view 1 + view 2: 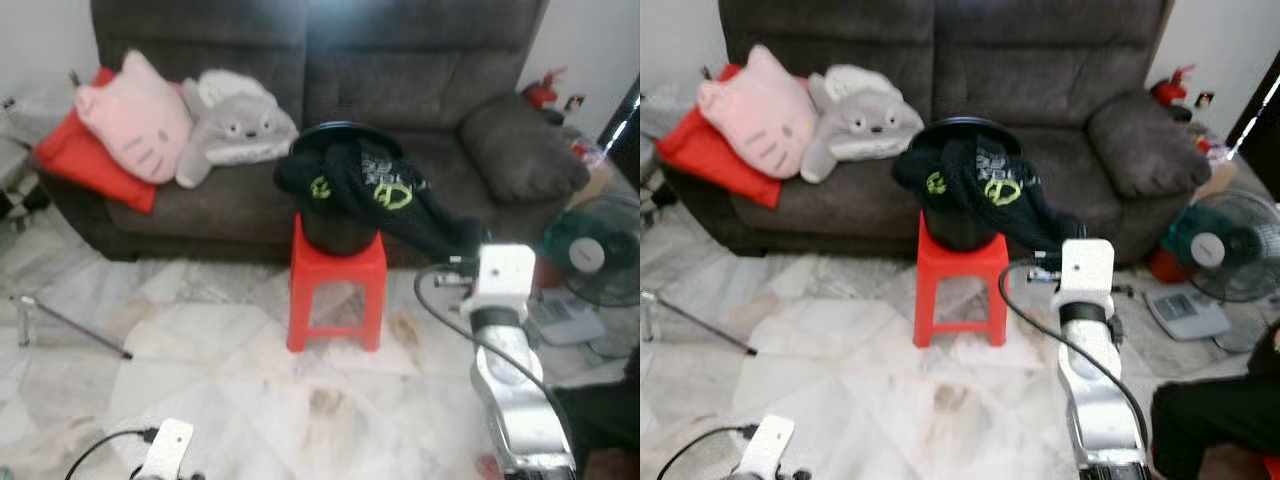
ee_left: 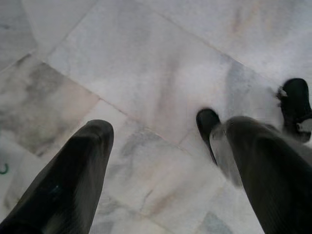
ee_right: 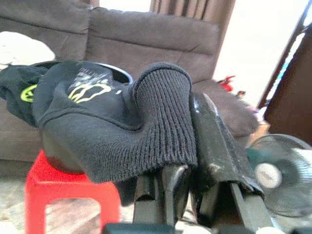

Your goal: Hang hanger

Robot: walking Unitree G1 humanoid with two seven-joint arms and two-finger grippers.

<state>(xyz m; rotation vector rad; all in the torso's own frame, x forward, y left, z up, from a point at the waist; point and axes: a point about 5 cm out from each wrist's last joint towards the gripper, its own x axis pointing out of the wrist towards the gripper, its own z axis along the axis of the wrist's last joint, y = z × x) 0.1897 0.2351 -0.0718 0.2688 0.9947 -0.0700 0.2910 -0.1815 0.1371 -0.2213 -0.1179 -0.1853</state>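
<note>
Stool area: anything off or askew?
Yes. A black garment spills out of the black bucket on the red stool, one sleeve trailing off to the right. The right gripper is shut on its ribbed cuff.

We see open marble floor [image 1: 230, 380] in front of us, with lots of room to move. A red stool [image 1: 337, 290] stands in the middle of it, just before the grey sofa [image 1: 420, 80]. A black bucket [image 1: 335, 225] sits on the stool, and a dark sweater [image 1: 385, 190] hangs over it and down toward our right gripper [image 3: 187, 161], which pinches its knit cuff. A tripod stands on the floor to our left. A fan [image 1: 598, 250] stands to our right, near the sofa arm. Pillows [image 1: 135, 115] fill the sofa's left seat. Our left gripper [image 2: 161, 161] hangs spread over bare floor.
</note>
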